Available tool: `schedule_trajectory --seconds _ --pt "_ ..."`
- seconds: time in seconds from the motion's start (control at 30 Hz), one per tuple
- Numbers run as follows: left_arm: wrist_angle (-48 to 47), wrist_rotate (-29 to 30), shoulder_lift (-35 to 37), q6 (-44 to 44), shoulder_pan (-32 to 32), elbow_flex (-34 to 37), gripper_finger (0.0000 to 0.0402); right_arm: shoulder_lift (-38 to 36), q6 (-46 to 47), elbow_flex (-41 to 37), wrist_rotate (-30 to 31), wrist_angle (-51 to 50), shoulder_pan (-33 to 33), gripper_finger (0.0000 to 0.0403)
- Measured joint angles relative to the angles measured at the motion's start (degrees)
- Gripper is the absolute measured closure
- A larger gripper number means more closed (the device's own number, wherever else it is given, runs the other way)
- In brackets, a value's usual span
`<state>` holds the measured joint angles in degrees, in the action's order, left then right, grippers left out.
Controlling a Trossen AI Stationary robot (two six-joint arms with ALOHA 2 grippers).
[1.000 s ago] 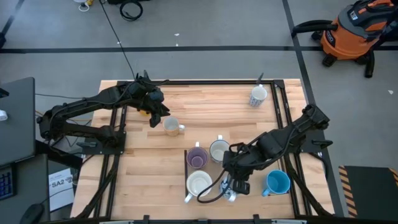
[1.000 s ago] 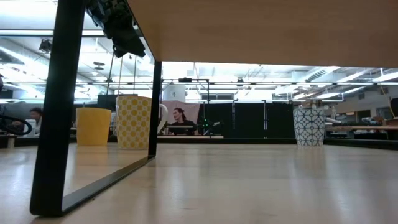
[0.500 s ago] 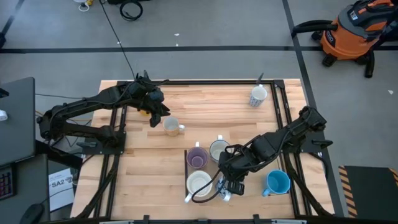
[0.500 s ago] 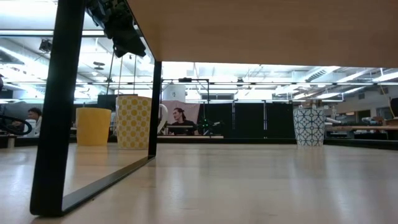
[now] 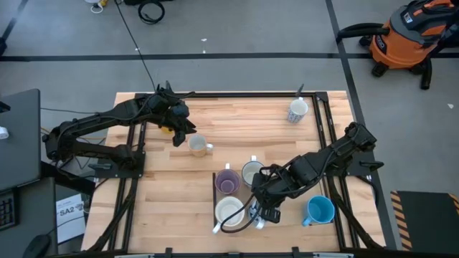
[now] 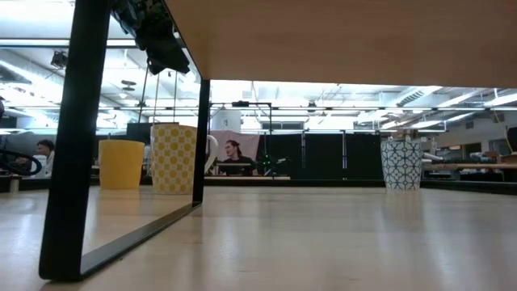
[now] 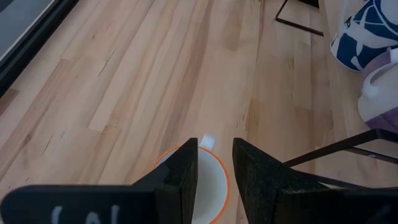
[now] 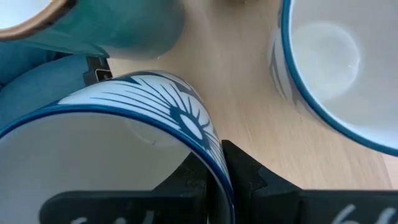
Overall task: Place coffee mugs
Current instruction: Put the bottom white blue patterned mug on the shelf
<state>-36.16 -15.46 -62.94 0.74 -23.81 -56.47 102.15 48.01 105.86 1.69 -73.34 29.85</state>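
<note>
Wooden table (image 5: 237, 122), right jaws pinching blue-patterned mug (image 8: 124, 124) rim, left jaws well above orange mug (image 7: 205, 186) rim.

The table (image 5: 244, 122) is a light wood butcher-block top with thin black frames running along its left and right sides. Sitting on it are a bunch of mugs — a patterned white one (image 5: 297, 110) alone near the far right corner, a cream one (image 5: 199, 146) left of the middle, then a cluster toward the near edge: purple mug (image 5: 227, 181), a white mug (image 5: 252, 173) just beside it, and a bigger white mug (image 5: 229, 212) nearer the edge. A blue mug (image 5: 320, 211) stands off to the right — apart from the cluster.
</note>
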Motion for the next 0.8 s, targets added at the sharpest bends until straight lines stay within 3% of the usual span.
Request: schedule_trajectory --seconds 0.8 --pt "0.0 0.0 0.0 0.0 0.0 0.0 0.0294 0.0 0.0 0.0 1.9 0.0 0.0 0.0368"
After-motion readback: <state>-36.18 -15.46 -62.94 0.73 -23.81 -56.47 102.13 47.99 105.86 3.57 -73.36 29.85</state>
